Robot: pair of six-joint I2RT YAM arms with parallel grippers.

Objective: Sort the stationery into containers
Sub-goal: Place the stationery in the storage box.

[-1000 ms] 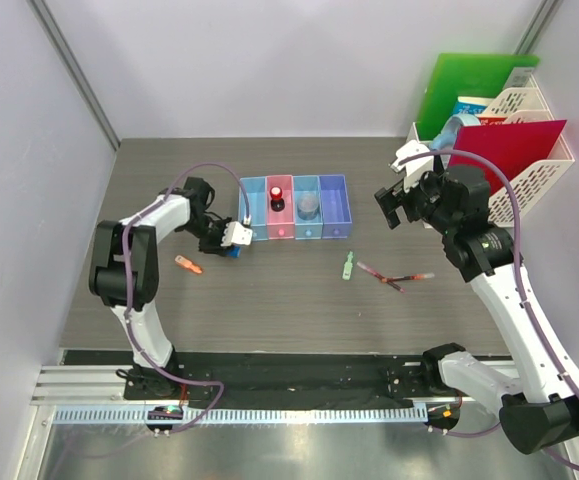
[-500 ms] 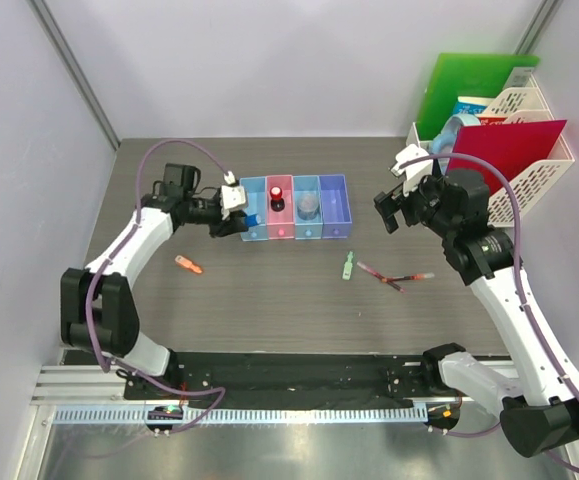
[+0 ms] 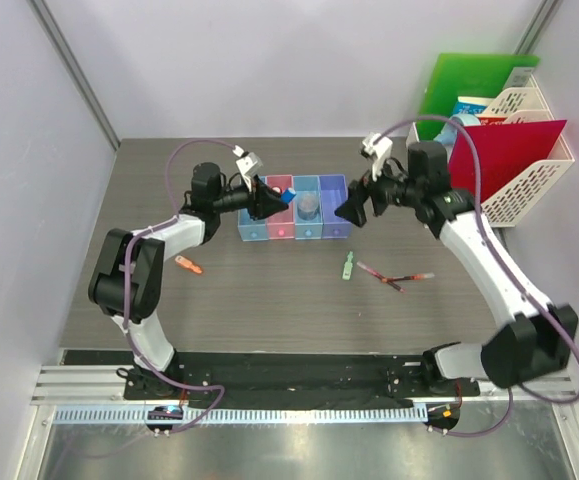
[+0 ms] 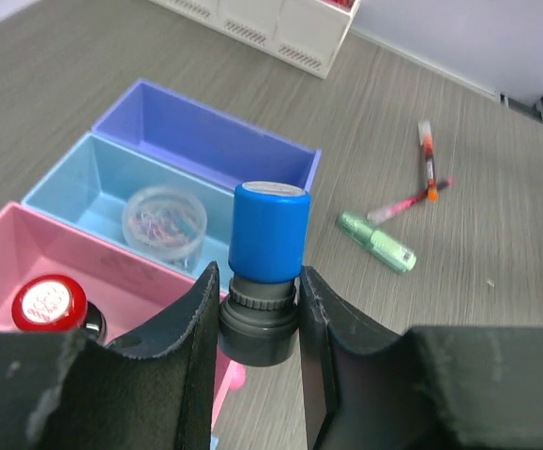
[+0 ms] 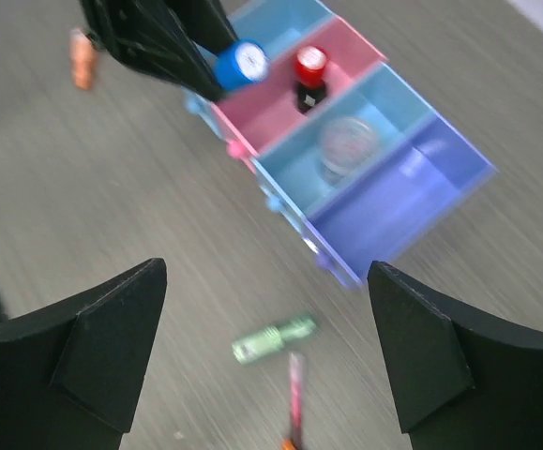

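My left gripper (image 3: pixel 269 200) (image 4: pixel 257 314) is shut on the tiny blue piece (image 4: pixel 269 232) (image 3: pixel 286 196), a blue-capped stamp, and holds it above the pink bin (image 4: pixel 8 267) of the row of bins (image 3: pixel 319 230). The red-black cap (image 4: pixel 51 305) stands in the pink bin. The clear roll (image 4: pixel 165 220) (image 3: pixel 309 206) lies in the light blue bin beside it. The purple-blue bin (image 4: pixel 205 131) holds nothing I can see. My right gripper (image 3: pixel 354 210) (image 5: pixel 267 272) is open and empty, hovering right of the bins. The green piece (image 3: pixel 348 265) (image 5: pixel 273 339), dark-red pens (image 3: pixel 397 276) and orange piece (image 3: pixel 188 264) lie on the table.
A white mesh file rack (image 3: pixel 539 185) with a red folder (image 3: pixel 514 145) and a green folder (image 3: pixel 469 90) stands at the back right. Grey walls close the table's left, back and right sides.
My left gripper lifted the blue piece from the table left of the bins and swung it up over them. My right gripper swung left and down toward the bins' right end.
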